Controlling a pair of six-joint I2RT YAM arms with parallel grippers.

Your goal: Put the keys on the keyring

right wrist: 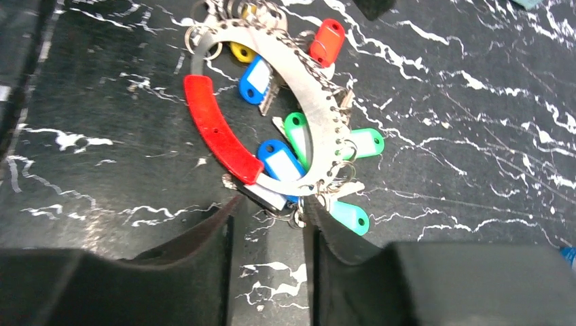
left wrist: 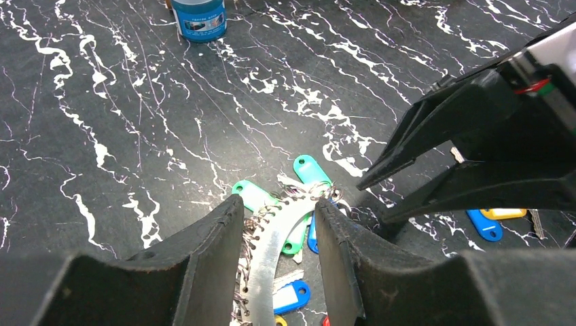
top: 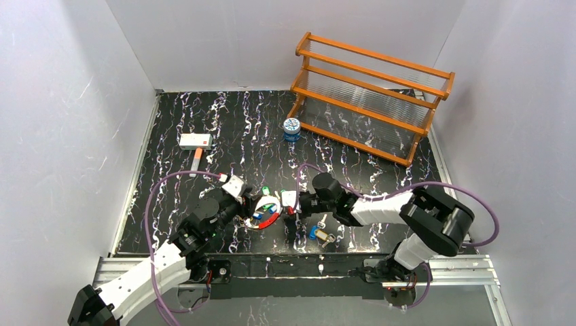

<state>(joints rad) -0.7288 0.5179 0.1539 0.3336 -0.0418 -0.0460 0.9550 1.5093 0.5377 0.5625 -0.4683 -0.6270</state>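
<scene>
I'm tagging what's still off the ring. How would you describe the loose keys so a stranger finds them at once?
On the black marbled table, look toward the near edge, just nearer than the right gripper. Two loose keys lie there, one blue-tagged, one yellow-tagged. Unlike the other keys, bunched at the keyring with its red segment, these lie apart on bare tabletop.

I log two units. Left arm (top: 146, 272), lower left, and right arm (top: 380, 207), lower right: white links, black joints. A purple cable (top: 190, 172) loops off each. Left gripper fingers (left wrist: 204, 272): matte black wedges.
</scene>
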